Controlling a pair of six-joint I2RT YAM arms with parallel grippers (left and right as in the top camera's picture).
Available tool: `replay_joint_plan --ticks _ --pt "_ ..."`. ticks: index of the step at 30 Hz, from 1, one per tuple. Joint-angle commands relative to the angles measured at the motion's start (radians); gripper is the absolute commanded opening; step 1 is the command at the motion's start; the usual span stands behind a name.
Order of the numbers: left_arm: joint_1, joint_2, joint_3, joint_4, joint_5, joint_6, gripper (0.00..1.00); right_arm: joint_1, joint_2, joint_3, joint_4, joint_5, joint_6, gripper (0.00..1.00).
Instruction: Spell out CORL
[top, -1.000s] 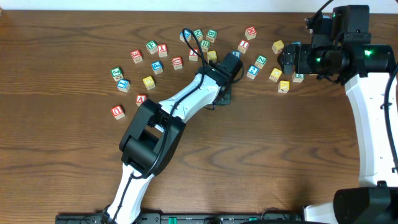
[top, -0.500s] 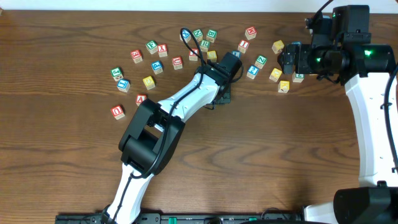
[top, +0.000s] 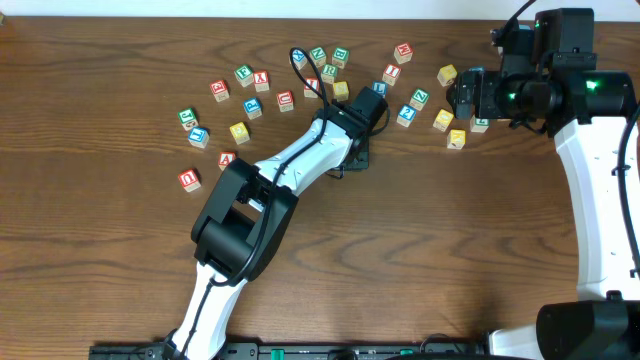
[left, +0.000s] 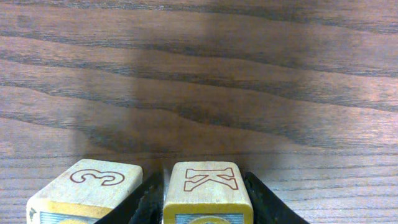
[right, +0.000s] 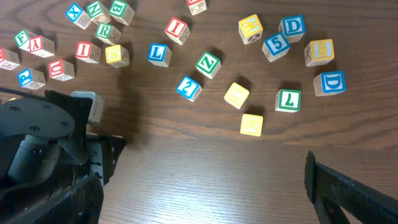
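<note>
**A:** Overhead. Left hand (top: 357, 155) is low on the brown wood-grain worktop (top: 480, 250), and its load is hidden. Right hand (top: 458, 98) is released, wide and empty, well to the right of the left hand.

**B:** Left wrist?

**A:** Yellow-edged wooden cube with outlined K (left: 208, 180) sits between the left hand's fingers, just beside a pale wooden cube marked 3 (left: 93, 186). Probably the start of the row. Pinched or slack, cannot tell.

**B:** So free it fully, lift straight up, and don't nudge the neighbour.

**A:** Right wrist. Wooden cube with blue L (right: 158, 54) lies loose just beyond the left hand.
</note>
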Motion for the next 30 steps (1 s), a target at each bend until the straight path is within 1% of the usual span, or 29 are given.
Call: replay_joint_plan --ticks 1,5,10,13,14,18,30 --pt "0.009 0.013 -0.01 -0.003 -0.003 -0.009 0.4 -0.003 0.008 -0.006 -0.002 0.011 0.003 0.99" --pt "0.009 0.01 0.003 -0.005 -0.003 -0.001 0.4 -0.003 0.008 -0.006 -0.001 0.011 0.003 0.99" --pt "0.011 -0.026 0.026 -0.003 -0.003 0.084 0.4 -0.003 0.008 -0.006 -0.002 0.011 0.003 0.99" --pt "0.016 -0.06 0.036 0.002 -0.004 0.134 0.47 -0.003 0.008 -0.006 -0.001 0.011 0.003 0.99" --pt "0.02 -0.076 0.037 0.006 -0.004 0.148 0.52 -0.003 0.008 -0.006 -0.001 0.011 0.003 0.99" --pt "0.043 -0.13 0.038 0.013 -0.003 0.204 0.6 -0.003 0.008 -0.006 -0.001 0.011 0.003 0.99" --pt "0.091 -0.339 0.038 0.007 -0.003 0.247 0.6 -0.003 0.008 -0.006 0.014 0.011 0.003 0.99"
